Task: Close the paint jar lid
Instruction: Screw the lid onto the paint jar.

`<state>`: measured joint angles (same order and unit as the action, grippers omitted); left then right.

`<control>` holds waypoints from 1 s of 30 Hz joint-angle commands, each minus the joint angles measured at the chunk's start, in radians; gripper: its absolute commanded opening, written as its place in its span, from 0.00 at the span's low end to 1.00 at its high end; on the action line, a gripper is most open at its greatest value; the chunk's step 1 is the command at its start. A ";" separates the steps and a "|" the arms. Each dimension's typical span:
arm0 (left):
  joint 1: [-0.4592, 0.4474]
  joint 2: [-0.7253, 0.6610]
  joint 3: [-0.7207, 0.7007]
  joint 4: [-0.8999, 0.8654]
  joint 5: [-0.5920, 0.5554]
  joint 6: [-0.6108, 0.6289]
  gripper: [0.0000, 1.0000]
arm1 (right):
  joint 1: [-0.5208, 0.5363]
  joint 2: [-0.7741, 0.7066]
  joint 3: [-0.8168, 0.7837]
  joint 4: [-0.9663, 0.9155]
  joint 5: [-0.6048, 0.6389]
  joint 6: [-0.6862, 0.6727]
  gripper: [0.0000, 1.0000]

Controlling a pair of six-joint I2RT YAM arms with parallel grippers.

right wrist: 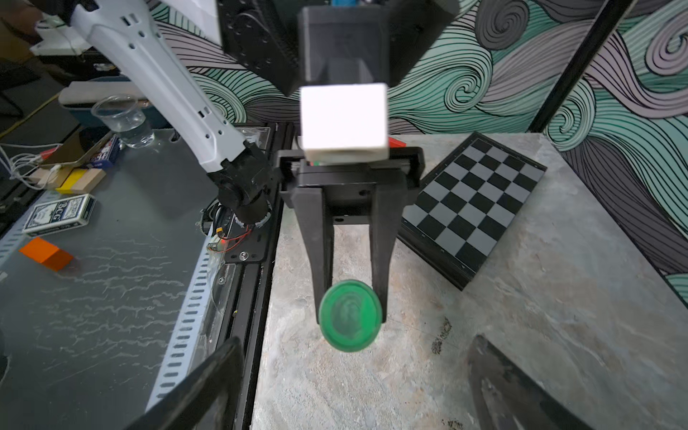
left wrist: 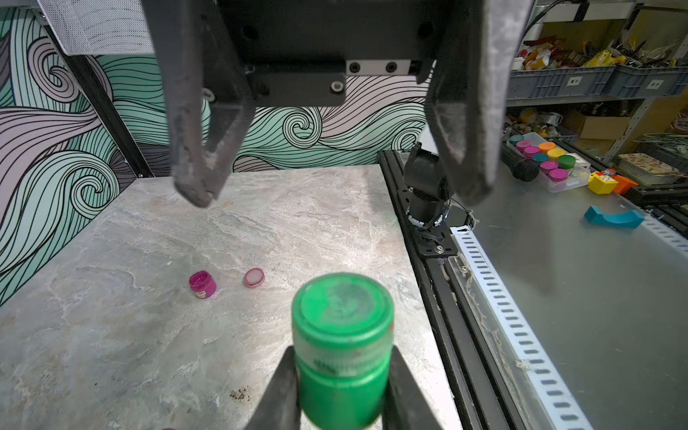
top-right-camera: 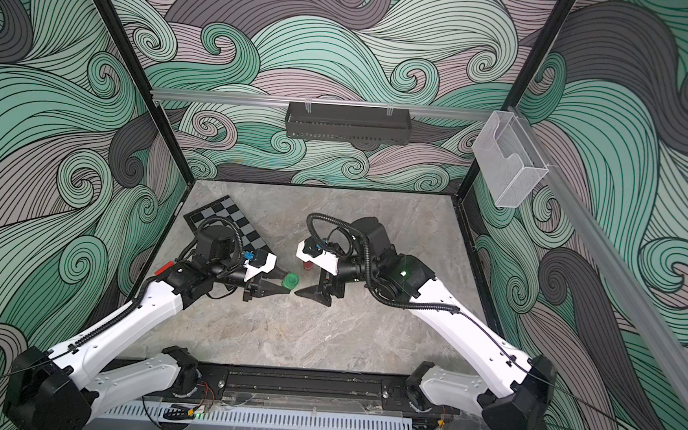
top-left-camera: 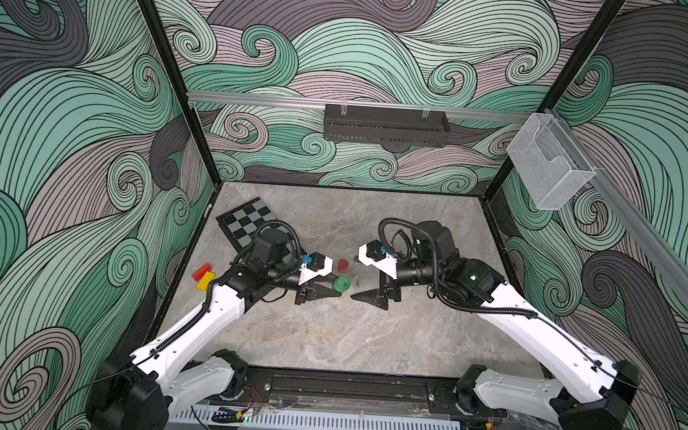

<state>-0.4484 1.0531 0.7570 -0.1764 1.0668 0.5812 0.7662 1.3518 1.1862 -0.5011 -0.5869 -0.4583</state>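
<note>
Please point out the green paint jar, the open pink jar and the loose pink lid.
green paint jar [left wrist: 342, 350]: left wrist view, lid's lower front edge.
open pink jar [left wrist: 203, 284]: left wrist view, front rim.
loose pink lid [left wrist: 254, 277]: left wrist view, pale inner face.

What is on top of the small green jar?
A round green lid sits on the small green plastic paint jar, which the left gripper clamps. Whether paint is inside cannot be seen: the lid covers the opening.

The blue-and-white card box [right wrist: 56, 215] reads "BCG"; nothing else is legible.
</note>
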 commanded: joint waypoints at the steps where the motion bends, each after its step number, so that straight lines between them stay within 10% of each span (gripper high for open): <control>1: -0.003 -0.005 0.039 -0.014 0.042 0.035 0.20 | 0.027 0.038 0.024 0.012 -0.036 -0.173 0.89; 14: -0.004 -0.013 0.040 -0.012 0.034 0.037 0.21 | 0.047 0.108 0.084 -0.046 0.001 -0.210 0.59; 30: -0.006 -0.014 0.039 -0.008 0.026 0.036 0.21 | 0.047 0.141 0.098 -0.060 0.027 -0.202 0.47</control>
<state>-0.4488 1.0515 0.7570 -0.1802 1.0676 0.5915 0.8085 1.4708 1.2503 -0.5713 -0.5564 -0.6262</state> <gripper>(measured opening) 0.314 0.486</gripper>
